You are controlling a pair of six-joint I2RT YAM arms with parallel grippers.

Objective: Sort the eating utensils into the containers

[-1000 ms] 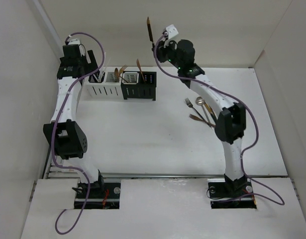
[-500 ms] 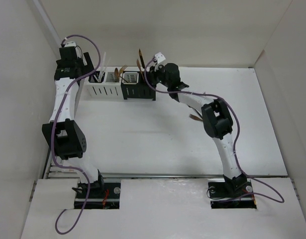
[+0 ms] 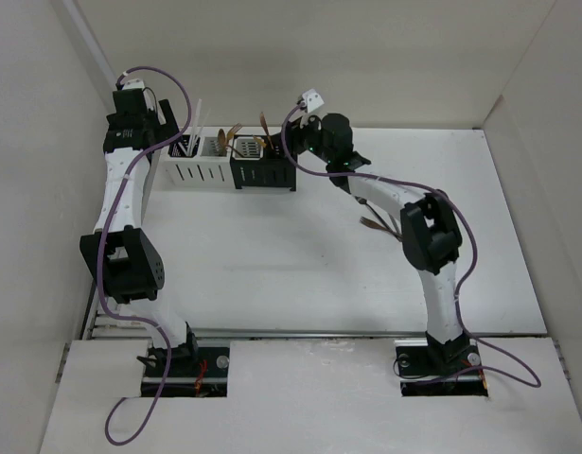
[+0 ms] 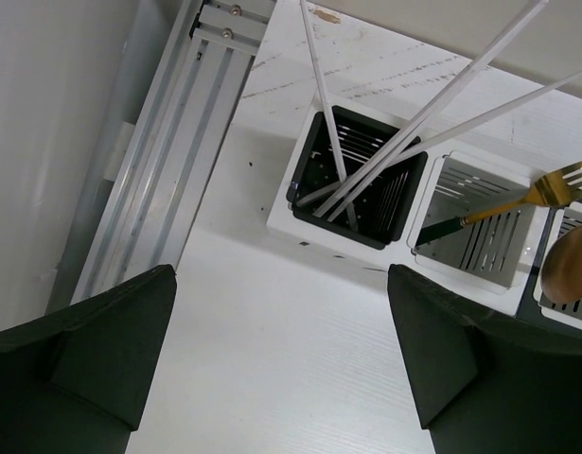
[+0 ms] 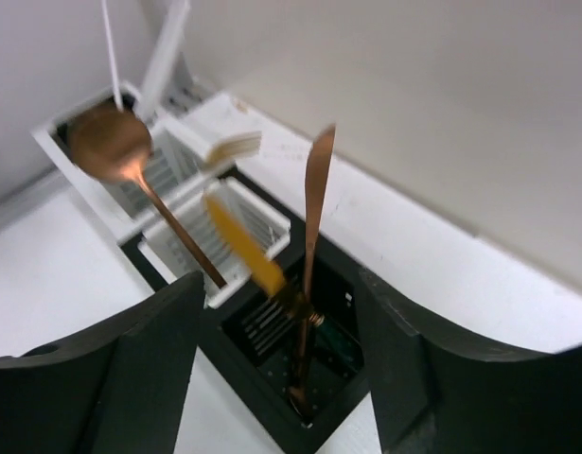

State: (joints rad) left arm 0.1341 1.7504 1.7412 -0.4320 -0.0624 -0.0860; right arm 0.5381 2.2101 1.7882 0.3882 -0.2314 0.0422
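The containers (image 3: 232, 172) stand in a row at the back, a white pair on the left and a black pair on the right. My right gripper (image 3: 292, 144) hovers open over the rightmost black caddy (image 5: 272, 397). A copper knife (image 5: 312, 218) stands free in that caddy between the spread fingers (image 5: 139, 369), beside a gold knife (image 5: 241, 241). A copper spoon (image 5: 111, 142) leans in the caddy beside it. My left gripper (image 4: 281, 303) is open and holds nothing, near the leftmost caddy (image 4: 361, 175), which holds white chopsticks (image 4: 432, 104). A gold fork (image 4: 555, 184) rests in the second caddy.
A few loose utensils (image 3: 371, 223) lie on the table at the right, partly hidden behind my right arm. Walls close in the back and both sides. An aluminium rail (image 4: 167, 161) runs along the table's left edge.
My right gripper came down from high above with the gold knife to the black caddy, opened and let it go. The left arm barely shifted.
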